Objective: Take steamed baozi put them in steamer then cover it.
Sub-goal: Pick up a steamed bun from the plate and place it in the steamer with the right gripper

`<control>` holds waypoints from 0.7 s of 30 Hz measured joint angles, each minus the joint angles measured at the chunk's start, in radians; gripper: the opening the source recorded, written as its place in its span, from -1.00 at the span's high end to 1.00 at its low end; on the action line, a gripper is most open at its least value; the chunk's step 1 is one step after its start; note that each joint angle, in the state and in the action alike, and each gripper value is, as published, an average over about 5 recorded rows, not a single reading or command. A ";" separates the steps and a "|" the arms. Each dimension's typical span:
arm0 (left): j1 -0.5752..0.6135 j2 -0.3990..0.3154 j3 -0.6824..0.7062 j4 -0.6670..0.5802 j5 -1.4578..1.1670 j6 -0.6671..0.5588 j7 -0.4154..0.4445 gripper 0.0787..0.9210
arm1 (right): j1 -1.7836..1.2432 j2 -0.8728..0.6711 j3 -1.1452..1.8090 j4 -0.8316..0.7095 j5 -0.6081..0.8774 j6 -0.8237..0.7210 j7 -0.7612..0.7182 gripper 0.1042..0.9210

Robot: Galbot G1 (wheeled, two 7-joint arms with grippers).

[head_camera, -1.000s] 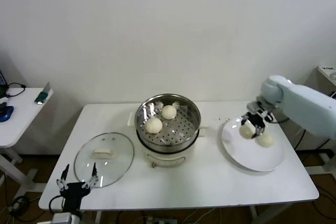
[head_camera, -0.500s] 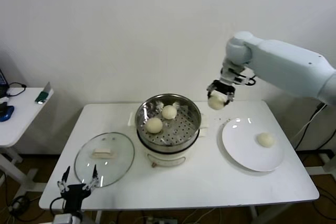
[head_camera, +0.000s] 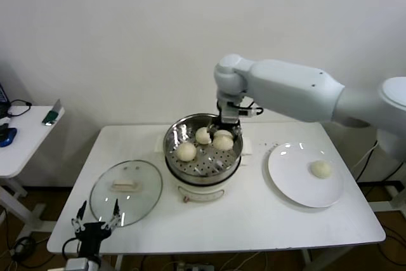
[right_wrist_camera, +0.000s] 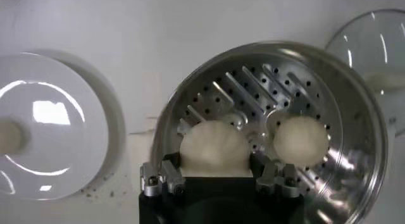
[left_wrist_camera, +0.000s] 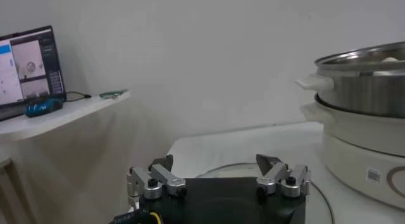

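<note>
Nearest the robot, the left tool (head_camera: 94, 225) hangs at the front left edge of the bench (head_camera: 254, 220), fingers spread wide and holding nothing, just in front of the glass lid (head_camera: 125, 192) lying flat on the bench. Beyond the lid, mid-bench, stands the steamer (head_camera: 203, 149), steel basket on its cream base. Over on the right sits the white plate (head_camera: 298, 182) with one bun (head_camera: 321, 169) alone on it, well apart from both tools.

Now into the basket: one bun (head_camera: 186, 151) at the front left, another (head_camera: 203, 135) behind it. The right tool (head_camera: 223, 136) reaches down over the far rim of the steamer, and a third bun (right_wrist_camera: 214, 149) sits right between its fingers (right_wrist_camera: 171, 178), low over the perforated floor. The wrist camera shows the fingers flanking that bun at its sides; whether they grip it or have slackened off I cannot tell. Just beside it in that view lies a neighbouring bun (right_wrist_camera: 301, 138), apart from the fingers.
</note>
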 measured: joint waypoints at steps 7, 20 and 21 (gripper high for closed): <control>-0.008 0.006 -0.005 0.017 -0.011 -0.001 0.000 -0.77 | -0.053 0.068 -0.008 -0.009 -0.026 0.023 0.009 -0.49; -0.019 0.009 -0.008 0.041 -0.020 -0.003 0.000 -0.77 | -0.100 0.115 -0.017 -0.029 -0.061 0.035 0.020 -0.65; -0.019 0.009 -0.008 0.041 -0.020 -0.003 0.000 -0.77 | -0.100 0.116 -0.016 -0.032 -0.062 0.036 0.019 -0.70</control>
